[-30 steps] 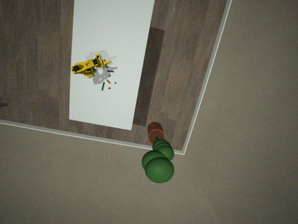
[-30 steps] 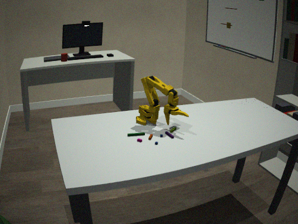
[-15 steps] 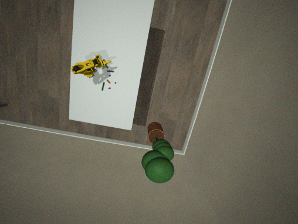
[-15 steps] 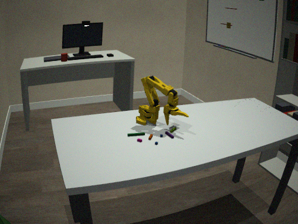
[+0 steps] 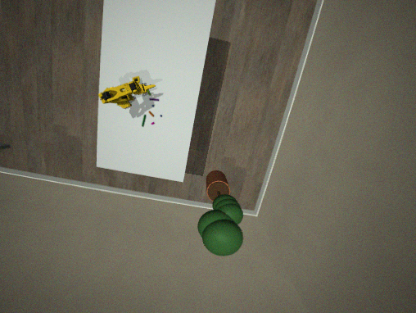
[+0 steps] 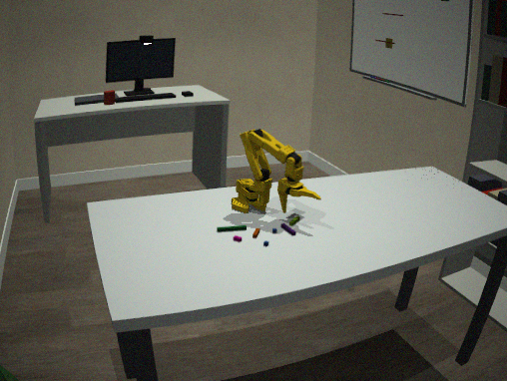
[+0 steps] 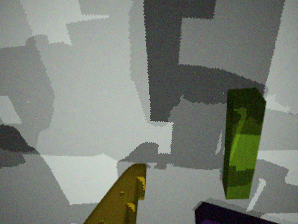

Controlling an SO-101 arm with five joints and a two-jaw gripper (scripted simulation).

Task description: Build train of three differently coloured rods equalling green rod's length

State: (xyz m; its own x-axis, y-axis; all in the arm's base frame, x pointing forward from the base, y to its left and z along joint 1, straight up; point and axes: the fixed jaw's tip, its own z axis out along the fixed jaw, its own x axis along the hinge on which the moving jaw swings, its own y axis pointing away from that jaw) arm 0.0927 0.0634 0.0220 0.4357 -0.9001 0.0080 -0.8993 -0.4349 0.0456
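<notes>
The arm arches above the table (image 5: 139,151) (image 6: 299,259), its pincer (image 6: 300,203) pointing down, spread wide and empty.

1 red mug (image 6: 109,97) stands near 1 dark monitor (image 6: 141,60) on the desk (image 6: 131,127).
</notes>
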